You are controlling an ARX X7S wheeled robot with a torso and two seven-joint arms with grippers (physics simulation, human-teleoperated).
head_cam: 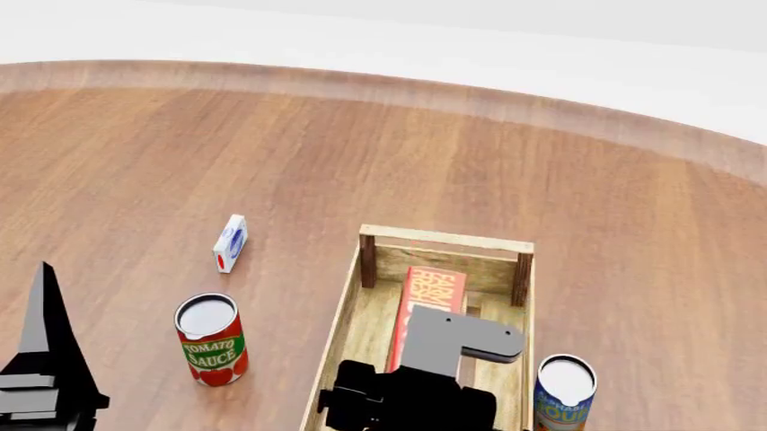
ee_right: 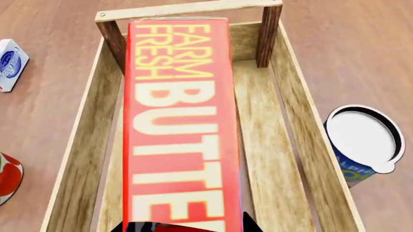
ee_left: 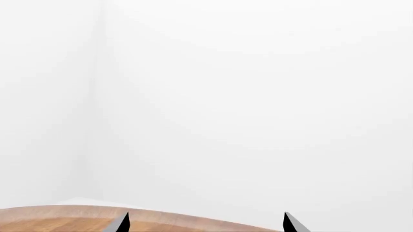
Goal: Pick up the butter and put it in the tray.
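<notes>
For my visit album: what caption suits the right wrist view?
Butter carton held by the right gripper over the slatted wooden tray.

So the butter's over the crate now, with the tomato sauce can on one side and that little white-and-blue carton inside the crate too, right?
Not quite. The little carton is not in the crate; it stands on the table outside it, beyond the tomato sauce can, as the head view shows. The rest holds: the butter is over the crate, at the right gripper.
</notes>
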